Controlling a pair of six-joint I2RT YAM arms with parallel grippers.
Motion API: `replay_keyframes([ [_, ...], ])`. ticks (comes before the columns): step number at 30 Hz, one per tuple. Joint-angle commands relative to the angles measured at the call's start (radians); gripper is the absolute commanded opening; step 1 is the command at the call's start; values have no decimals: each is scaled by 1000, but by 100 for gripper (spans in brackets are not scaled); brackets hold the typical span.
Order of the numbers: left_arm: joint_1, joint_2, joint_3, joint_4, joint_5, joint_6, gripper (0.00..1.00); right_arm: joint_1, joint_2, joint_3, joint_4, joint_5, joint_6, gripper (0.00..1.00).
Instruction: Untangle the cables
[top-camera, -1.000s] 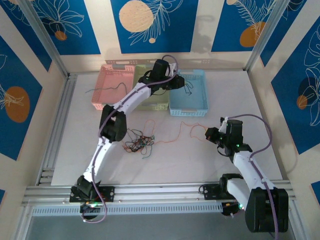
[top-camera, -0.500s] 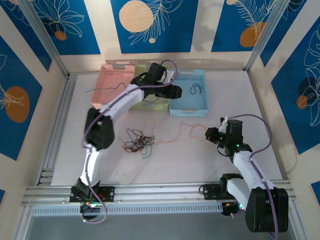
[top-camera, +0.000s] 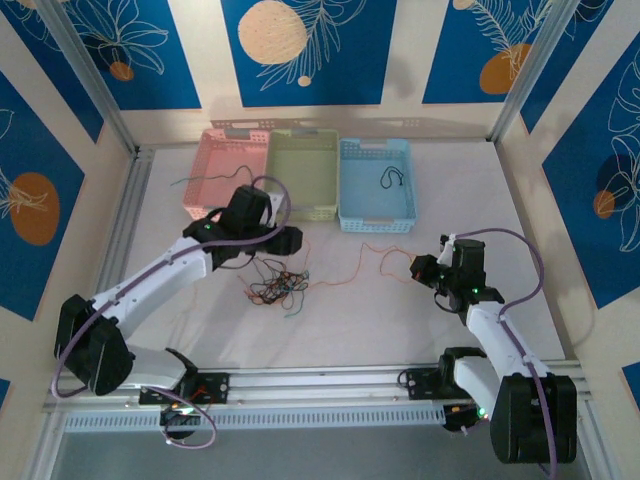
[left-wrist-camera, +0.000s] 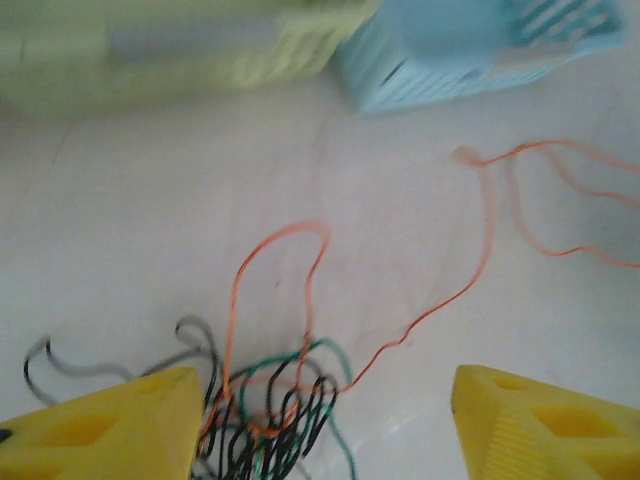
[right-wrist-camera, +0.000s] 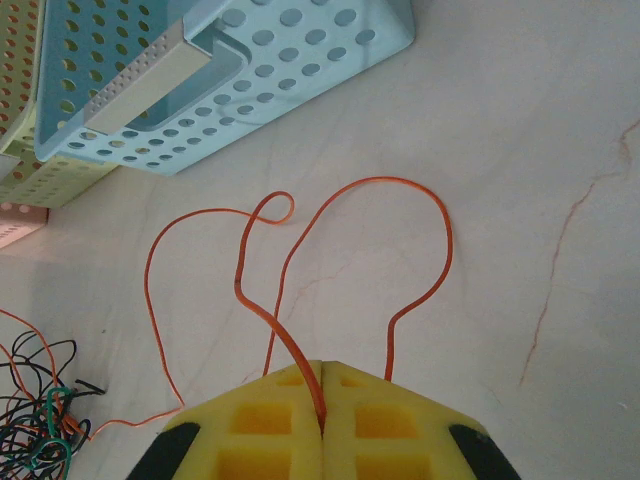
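With one black cable lying in the blue basket, the released left gripper is hovering over the centre-frame tangle while the right gripper is clenching an orange cable.

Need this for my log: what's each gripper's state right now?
Left gripper: open, holding nothing.
Right gripper: shut on the orange cable.

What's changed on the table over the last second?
The left gripper let go of a thin black cable in the light-blue plastic basket, then swung back, open over the tangled cables. The right gripper stayed shut on the thin orange cable.
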Motion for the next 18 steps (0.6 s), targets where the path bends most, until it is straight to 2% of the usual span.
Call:
replay_keyframes([
  [1,11,-54,-104,33,-38,-159,72,9,4,-9,8,-4,-7,0],
  [3,11,-55,-157,85,-14,-229,72,10,10,-7,9,-4,-7,0],
  [7,11,-58,-214,129,-57,-298,72,10,9,-7,8,-4,-9,0],
  [14,11,-49,-223,110,-107,-314,70,13,11,-7,12,-4,-9,0],
  [18,10,-113,-209,35,-215,-294,73,15,12,-7,11,-4,-9,0],
])
